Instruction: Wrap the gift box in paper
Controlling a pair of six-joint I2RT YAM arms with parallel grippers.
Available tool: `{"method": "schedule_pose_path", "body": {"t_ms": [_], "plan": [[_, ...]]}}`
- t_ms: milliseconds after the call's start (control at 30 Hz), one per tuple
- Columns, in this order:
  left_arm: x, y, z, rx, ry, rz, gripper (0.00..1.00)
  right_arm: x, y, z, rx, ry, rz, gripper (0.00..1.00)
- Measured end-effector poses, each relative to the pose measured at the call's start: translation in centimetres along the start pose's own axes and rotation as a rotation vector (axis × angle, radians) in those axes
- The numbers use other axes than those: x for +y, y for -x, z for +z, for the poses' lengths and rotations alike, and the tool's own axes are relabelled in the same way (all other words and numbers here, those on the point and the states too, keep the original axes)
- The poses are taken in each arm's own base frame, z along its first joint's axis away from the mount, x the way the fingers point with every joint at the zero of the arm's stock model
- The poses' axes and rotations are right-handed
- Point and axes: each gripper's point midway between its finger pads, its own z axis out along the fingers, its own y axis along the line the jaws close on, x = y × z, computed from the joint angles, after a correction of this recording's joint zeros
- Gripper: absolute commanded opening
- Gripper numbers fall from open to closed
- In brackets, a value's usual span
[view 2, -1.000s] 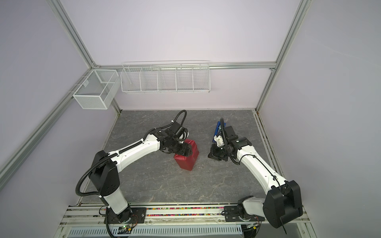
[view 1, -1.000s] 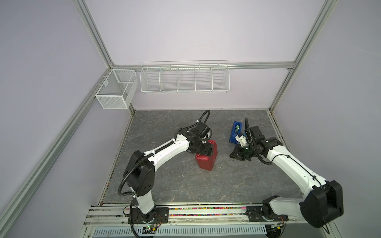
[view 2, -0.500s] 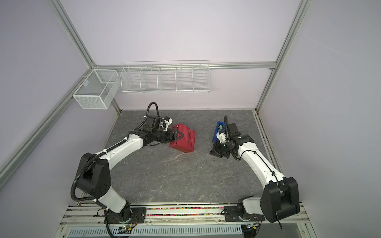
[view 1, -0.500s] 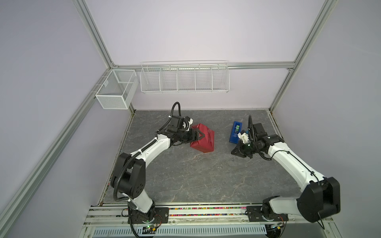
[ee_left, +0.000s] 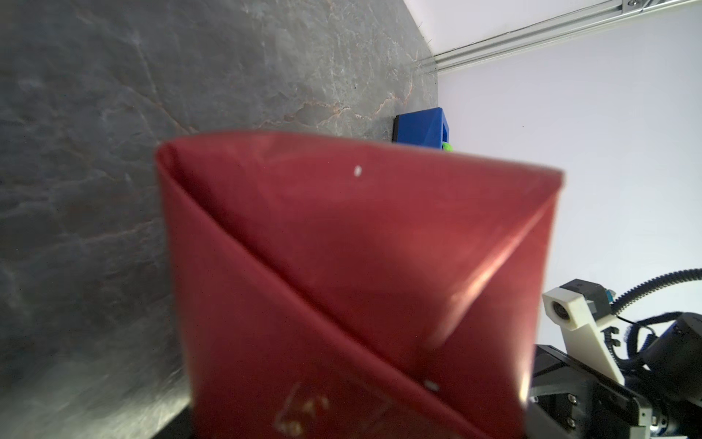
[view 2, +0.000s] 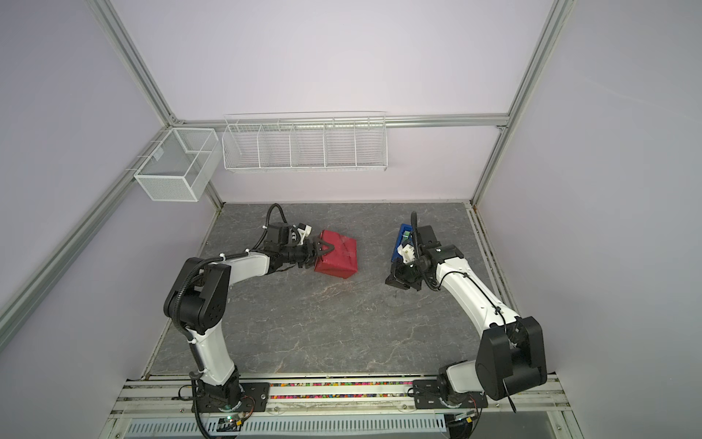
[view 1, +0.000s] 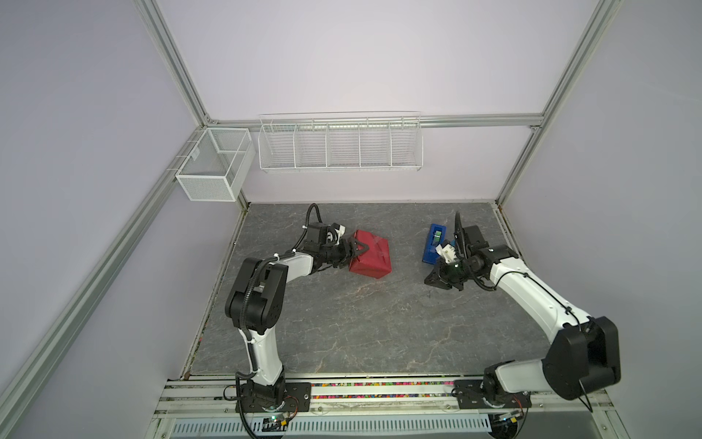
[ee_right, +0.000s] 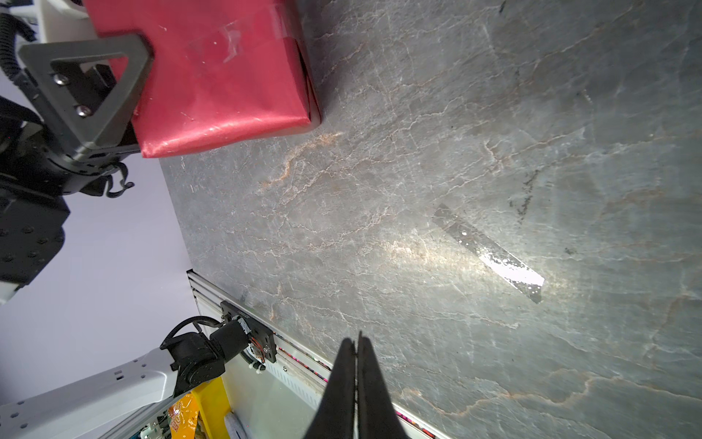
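Observation:
The gift box is hidden inside the red paper [view 1: 371, 259] [view 2: 339, 259], which is folded round it into a tilted parcel at the back middle of the table. A clear tape strip [ee_right: 231, 38] crosses its seam. My left gripper [view 1: 360, 254] [view 2: 326, 251] is shut on the parcel from the left, with one triangular finger [ee_right: 87, 83] lying over a face. In the left wrist view the folded paper [ee_left: 361, 266] fills the frame and hides the fingers. My right gripper [view 1: 431, 283] [view 2: 392, 283] [ee_right: 356, 344] hangs shut and holds nothing, well right of the parcel.
A blue tape dispenser [view 1: 433, 243] [view 2: 400, 243] [ee_left: 421, 129] stands just behind my right gripper. A loose clear tape strip [ee_right: 490, 252] lies flat on the grey table [view 1: 342, 334]. Wire baskets [view 1: 340, 142] hang on the back wall.
My left gripper carried the parcel back and slightly left, turning it, then drew it slightly left and lower in the last half second. The right gripper stayed shut and barely shifted.

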Motion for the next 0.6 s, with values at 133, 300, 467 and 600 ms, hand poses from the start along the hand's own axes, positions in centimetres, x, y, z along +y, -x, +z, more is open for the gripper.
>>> {"method": "schedule_pose_path", "body": {"t_ms": [133,300,467,600], "plan": [[0.2,-0.1,0.2,0.0,-0.021,-0.005,0.85,0.0,0.1,0.0,0.001,-0.001,0.001,0.09],[1.8,-0.3,0.0,-0.006,0.037,-0.003,0.93,0.2,0.2,-0.1,-0.001,0.0,-0.001,0.09],[4.1,-1.1,-0.4,0.023,0.147,-0.005,0.95,0.2,0.1,-0.2,0.0,-0.002,0.0,0.1],[3.9,-0.1,-0.7,0.025,0.207,0.053,0.97,-0.2,0.2,-0.2,-0.004,-0.021,-0.002,0.28]]}}
